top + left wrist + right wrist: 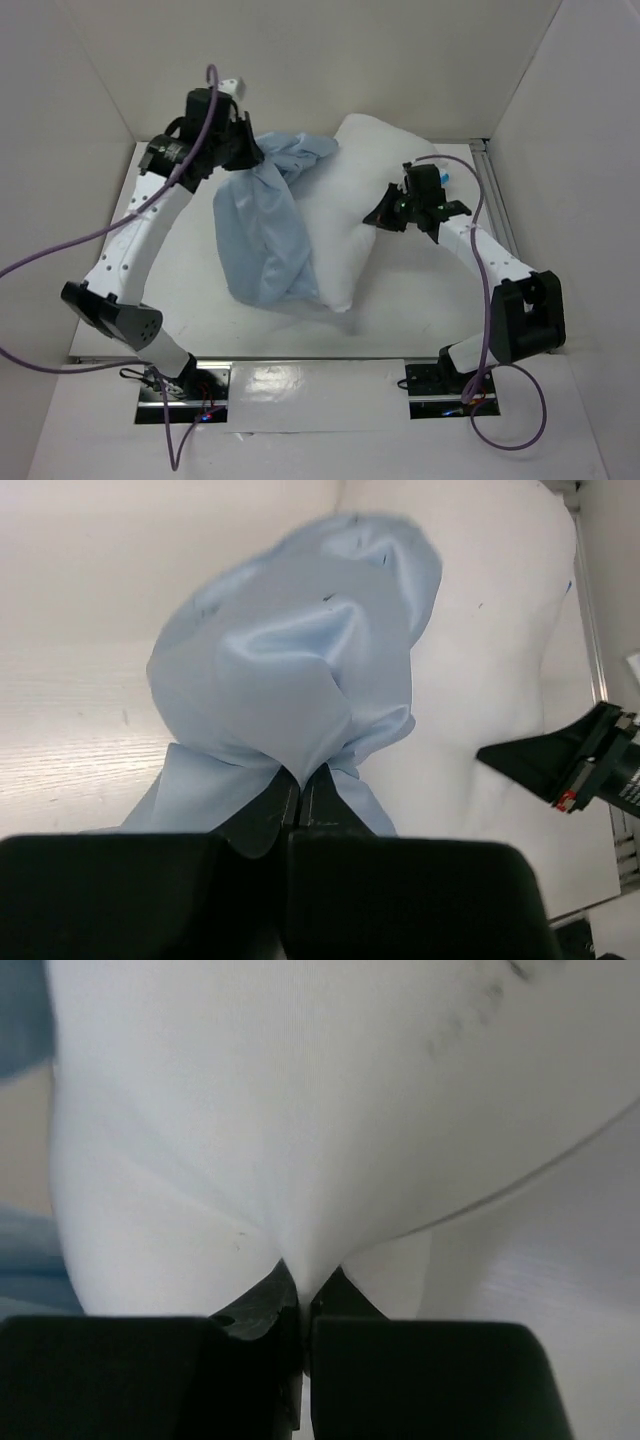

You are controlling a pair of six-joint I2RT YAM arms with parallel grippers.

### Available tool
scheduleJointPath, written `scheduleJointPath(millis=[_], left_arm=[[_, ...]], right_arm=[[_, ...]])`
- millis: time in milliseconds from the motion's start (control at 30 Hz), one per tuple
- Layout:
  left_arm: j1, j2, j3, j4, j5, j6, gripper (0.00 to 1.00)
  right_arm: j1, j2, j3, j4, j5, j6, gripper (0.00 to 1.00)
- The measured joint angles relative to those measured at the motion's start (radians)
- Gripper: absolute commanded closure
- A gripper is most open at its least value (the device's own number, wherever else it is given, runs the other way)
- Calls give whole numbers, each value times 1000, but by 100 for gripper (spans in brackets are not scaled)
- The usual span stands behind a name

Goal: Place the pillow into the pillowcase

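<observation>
Top external view: left gripper (252, 158) pinched shut on bunched pillowcase (262, 235), right gripper (377, 216) clamped on pillow (340, 200) edge; items touching, pillow apparently still outside, not yet ready for insertion

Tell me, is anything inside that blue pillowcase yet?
Most of the pillow shows outside, beside the pillowcase. The blue fabric overlaps the pillow's left edge; whether that edge is tucked inside is hidden by the cloth.
</observation>
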Motion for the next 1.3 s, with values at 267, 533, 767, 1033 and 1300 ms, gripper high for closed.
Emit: scheduleJointPath(millis=[267,533,767,1033,1300], left_arm=[[208,-134,16,-7,15,8,100],[305,-136,10,-9,104,3,100],[304,-134,0,10,165,-2,100],[292,-134,0,21,181,-10,100],[157,-105,0,34,156,-43,100]], right_arm=[[-111,-1,353,-203,280,-158,100],[-177,78,532,-371,476,-285,6],[-11,56,594,-371,615,-341,0],[347,35,617,-220,561,-336,0],[742,68,308,18,653,-275,0]])
